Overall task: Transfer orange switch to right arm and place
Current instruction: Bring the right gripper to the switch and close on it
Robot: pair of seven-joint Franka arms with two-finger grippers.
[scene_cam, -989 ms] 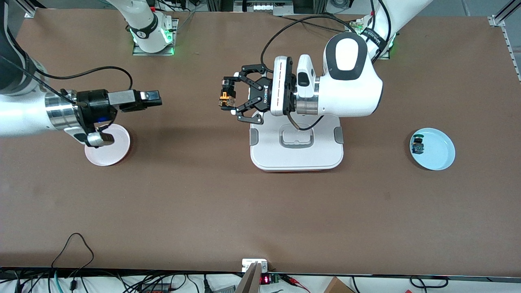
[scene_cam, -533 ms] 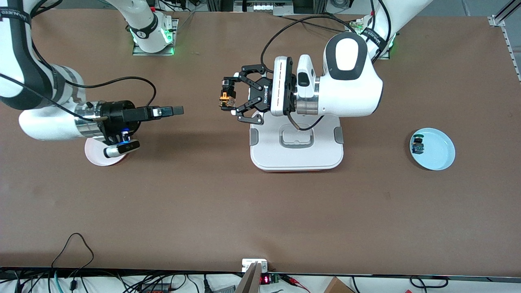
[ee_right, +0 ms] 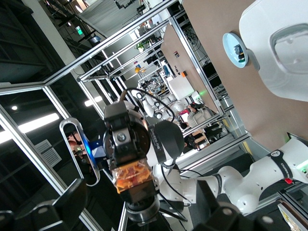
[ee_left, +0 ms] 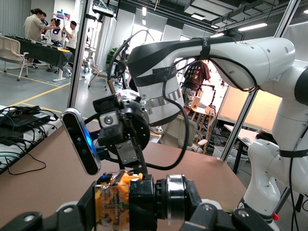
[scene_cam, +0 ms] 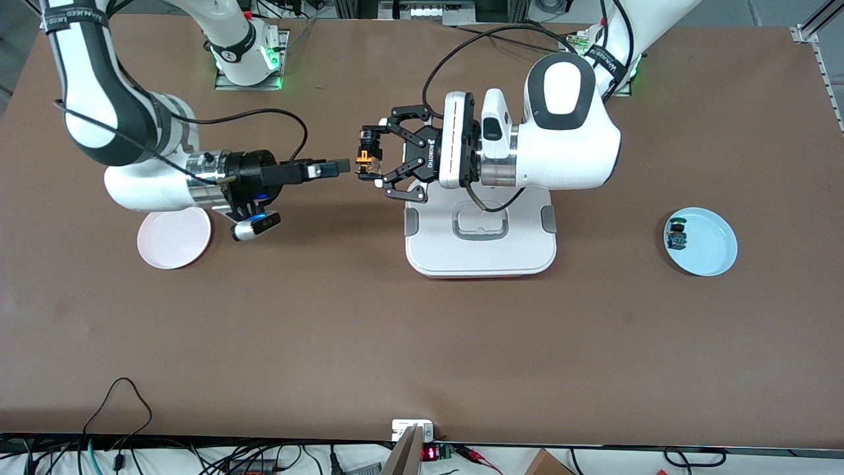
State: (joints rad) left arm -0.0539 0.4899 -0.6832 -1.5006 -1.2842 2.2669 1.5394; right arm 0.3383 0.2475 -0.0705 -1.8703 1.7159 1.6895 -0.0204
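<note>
We record the orange switch (scene_cam: pixel 364 158), black cap and orange-brown body, clamped between the fingers of the left gripper (scene_cam: pixel 369 158), which hangs in the air over bare table (scene_cam: pixel 422 343) just beside the white lidded box (scene_cam: pixel 481 231). The right gripper (scene_cam: pixel 343 165) points at the switch, fingertips just short of it; in the right wrist view its fingers (ee_right: pixel 72 197) stand spread wide with the switch (ee_right: pixel 132 175) between them but untouched. A pink plate (scene_cam: pixel 173 238) lies near the right arm (scene_cam: pixel 145 178). A blue plate (scene_cam: pixel 709 254) (holding a second, green-capped switch (scene_cam: pixel 676 235)) lies toward the left arm's end.
</note>
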